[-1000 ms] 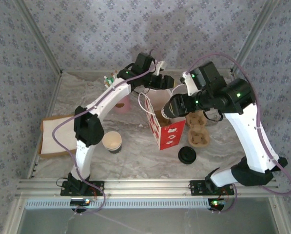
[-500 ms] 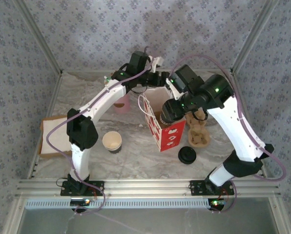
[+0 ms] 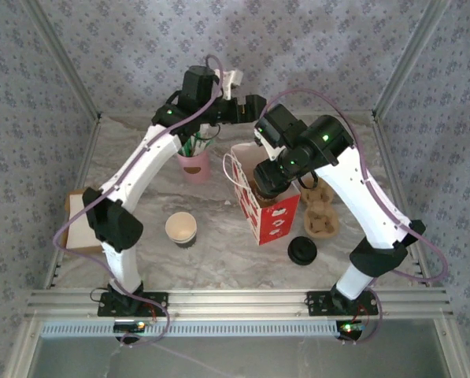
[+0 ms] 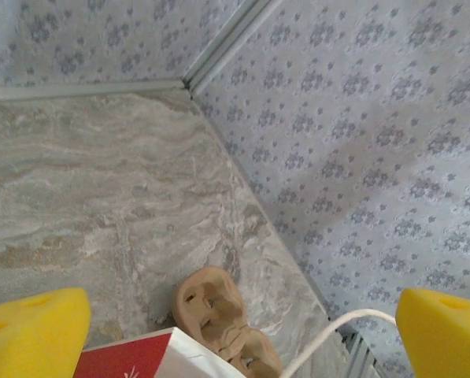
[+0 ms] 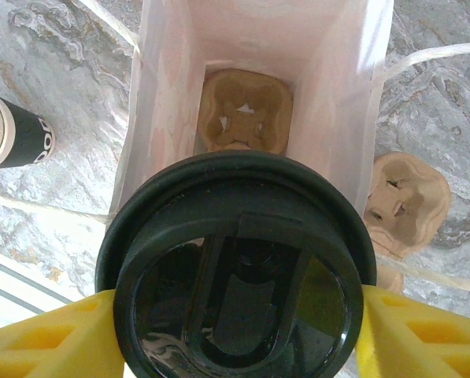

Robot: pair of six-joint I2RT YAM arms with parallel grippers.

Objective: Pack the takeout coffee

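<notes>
The takeout coffee (image 3: 181, 228) is an open paper cup, cream inside with a dark wall, standing on the table left of the red-and-white bag (image 3: 270, 213). Its dark side shows at the edge of the right wrist view (image 5: 14, 138). My right gripper (image 3: 268, 179) (image 5: 238, 331) is shut on a second cup capped with a black lid (image 5: 238, 268), held just above the bag's open mouth (image 5: 172, 94). A brown cup carrier (image 5: 245, 110) lies at the bottom of the bag. My left gripper (image 3: 246, 102) (image 4: 242, 331) is open and empty, raised behind the bag.
A pink cup of sticks (image 3: 194, 164) stands behind the bag on the left. Brown cup carriers (image 3: 320, 214) (image 4: 219, 315) lie right of the bag. A loose black lid (image 3: 302, 251) rests in front of it. A flat cardboard piece (image 3: 81, 222) lies at the left edge.
My left gripper has opened wide, let go of the bag's rim and risen back to the left. My right arm has lowered the lidded cup a little over the bag's mouth.
</notes>
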